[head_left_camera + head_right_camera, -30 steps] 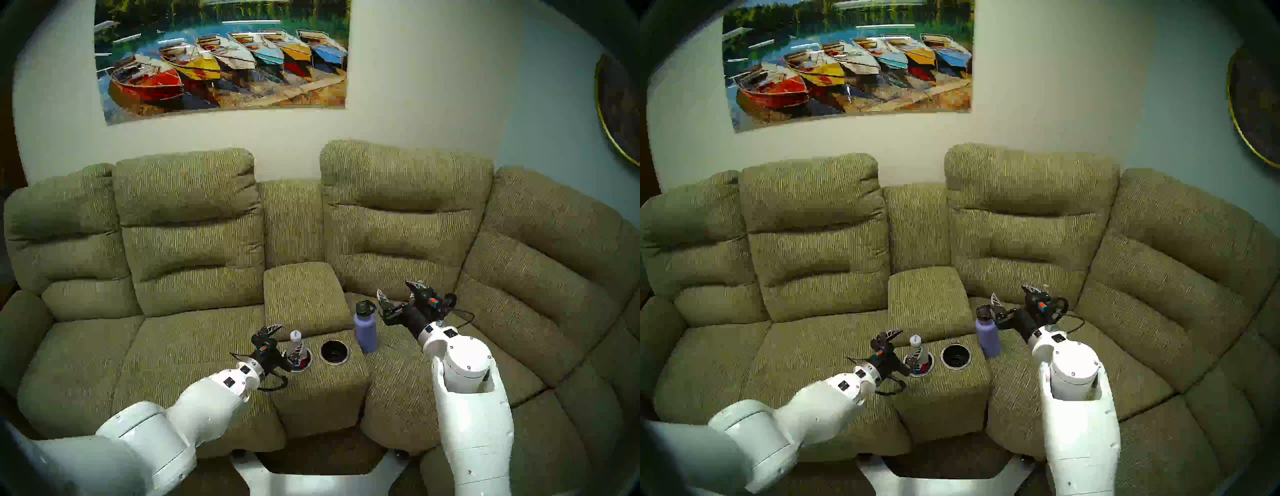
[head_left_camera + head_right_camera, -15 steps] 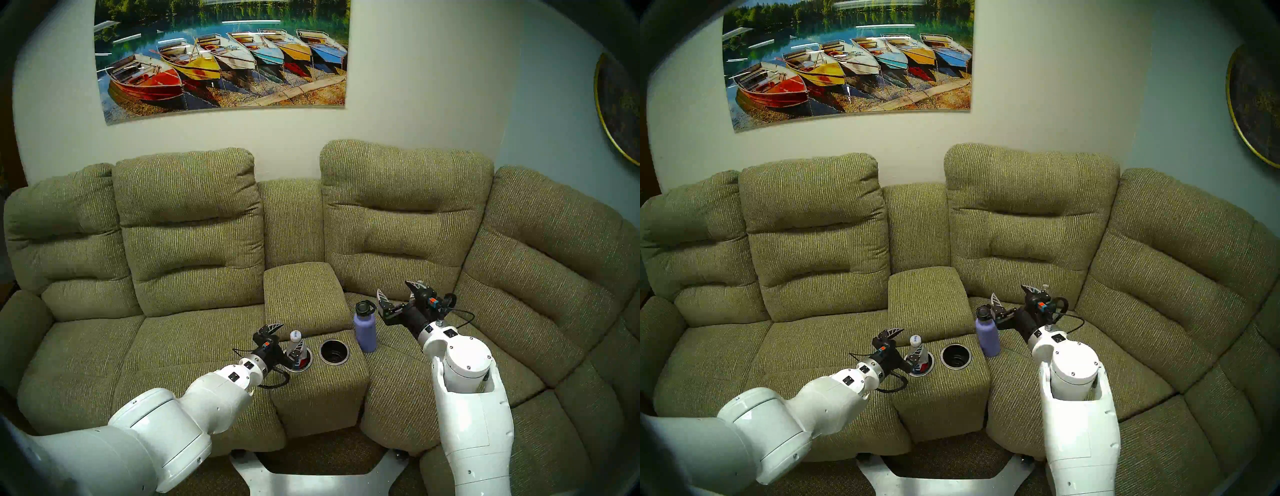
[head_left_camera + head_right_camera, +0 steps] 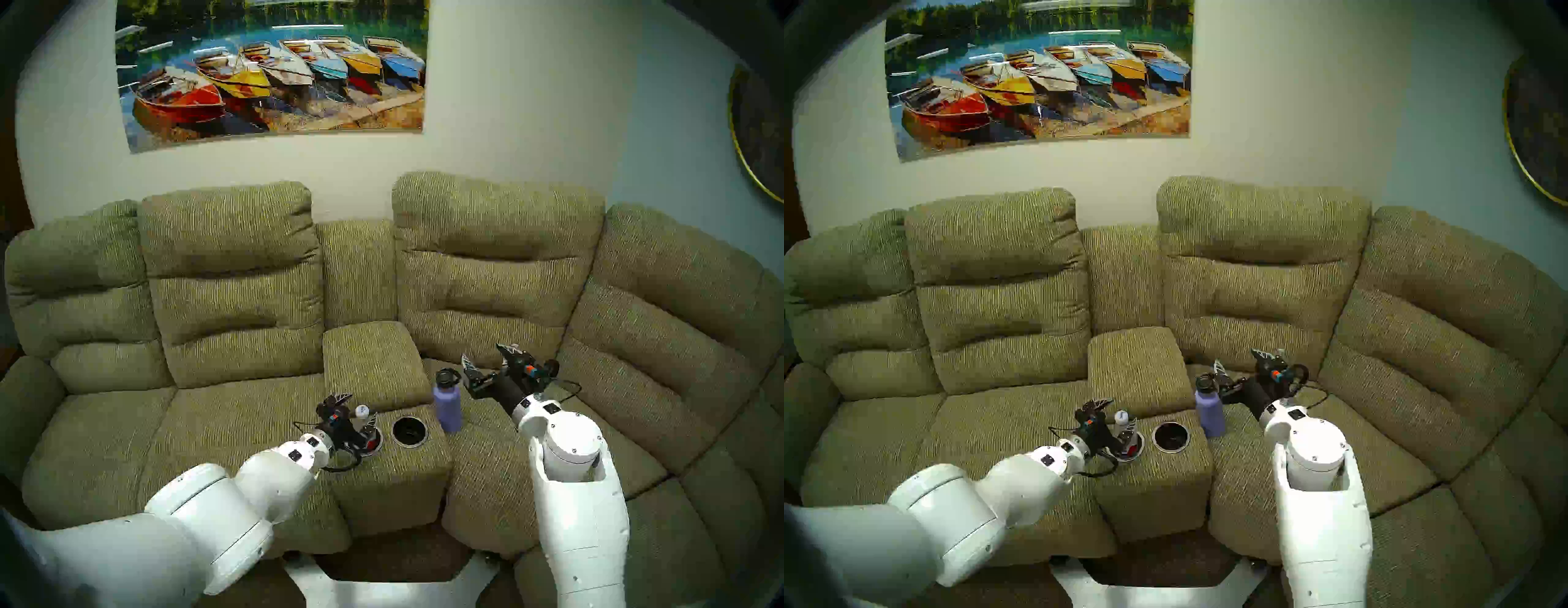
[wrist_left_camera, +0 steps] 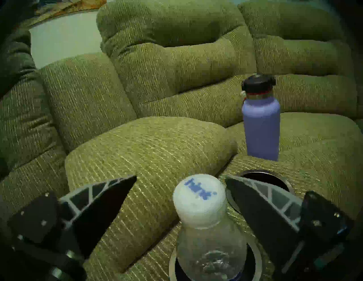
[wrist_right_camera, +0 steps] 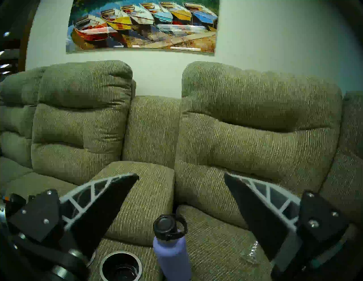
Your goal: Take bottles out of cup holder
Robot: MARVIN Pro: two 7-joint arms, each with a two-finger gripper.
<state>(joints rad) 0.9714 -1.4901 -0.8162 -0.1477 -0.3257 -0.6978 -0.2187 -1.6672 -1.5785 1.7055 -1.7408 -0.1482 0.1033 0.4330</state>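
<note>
Bottle (image 4: 206, 225), clear plastic with a white cap, stands in the left well (image 3: 370, 441) of the sofa console's cup holder. Left gripper (image 4: 180, 180) straddles its neck, jaws spread, likely readying a grasp. Right gripper (image 5: 181, 176) hovers open. One lavender flask (image 3: 447, 405) stands beside two wells; the right well (image 3: 409, 432) is empty.

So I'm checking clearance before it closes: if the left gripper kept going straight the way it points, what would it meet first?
The left gripper is open astride the white-capped bottle, which stands in the near well of the cup holder. Going on, its palm would probably meet that bottle first; the armrest cushion lies beyond.
</note>
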